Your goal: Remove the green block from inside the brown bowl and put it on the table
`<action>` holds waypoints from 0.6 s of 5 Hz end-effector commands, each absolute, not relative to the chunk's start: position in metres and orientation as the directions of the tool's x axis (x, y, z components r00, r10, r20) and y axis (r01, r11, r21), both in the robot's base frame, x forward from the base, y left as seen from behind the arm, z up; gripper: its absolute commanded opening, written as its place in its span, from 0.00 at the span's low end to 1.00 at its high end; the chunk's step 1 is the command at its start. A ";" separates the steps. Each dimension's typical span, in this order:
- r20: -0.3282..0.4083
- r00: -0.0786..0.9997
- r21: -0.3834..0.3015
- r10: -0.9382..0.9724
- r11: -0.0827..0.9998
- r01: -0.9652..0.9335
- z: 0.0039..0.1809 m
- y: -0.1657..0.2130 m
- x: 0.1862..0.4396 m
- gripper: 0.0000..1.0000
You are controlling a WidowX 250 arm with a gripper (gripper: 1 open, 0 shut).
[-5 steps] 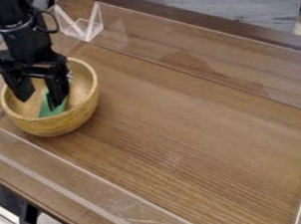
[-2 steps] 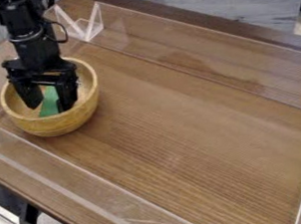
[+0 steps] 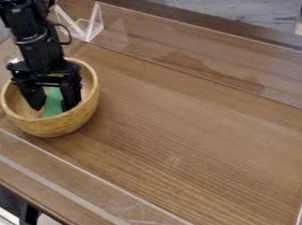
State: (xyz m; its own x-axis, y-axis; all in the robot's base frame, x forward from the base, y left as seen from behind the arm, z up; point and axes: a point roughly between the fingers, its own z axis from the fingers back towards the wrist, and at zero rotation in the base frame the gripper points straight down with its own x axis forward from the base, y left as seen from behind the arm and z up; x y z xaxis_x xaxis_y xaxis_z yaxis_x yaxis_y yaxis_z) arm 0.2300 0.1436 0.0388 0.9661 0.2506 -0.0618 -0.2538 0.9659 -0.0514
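Reach/align step: my jaws (image 3: 52, 100) are wide at the green block (image 3: 53, 97) inside the brown bowl (image 3: 53, 125), contact unclear; next I need to straddle it, close, then lift clear of the rim toward the surface (image 3: 182, 122).

table (image 3: 196, 130): brown wood-grain top | on it: brown bowl (image 3: 55, 123), near one edge

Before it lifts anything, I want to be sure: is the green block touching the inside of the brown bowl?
Touching: the camera view shows the green block resting inside the brown bowl.
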 end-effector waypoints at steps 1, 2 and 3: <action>0.000 0.967 -0.039 0.254 0.966 -0.254 0.050 0.149 0.245 1.00; 0.000 0.965 -0.042 0.262 0.964 -0.262 0.047 0.150 0.248 1.00; -0.002 0.963 -0.046 0.269 0.962 -0.269 0.044 0.150 0.250 1.00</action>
State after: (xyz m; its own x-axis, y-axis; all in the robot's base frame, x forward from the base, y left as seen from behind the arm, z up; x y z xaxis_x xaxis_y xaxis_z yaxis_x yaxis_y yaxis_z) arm 0.2377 0.1460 0.0294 0.9589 0.2766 -0.0627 -0.2803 0.9580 -0.0608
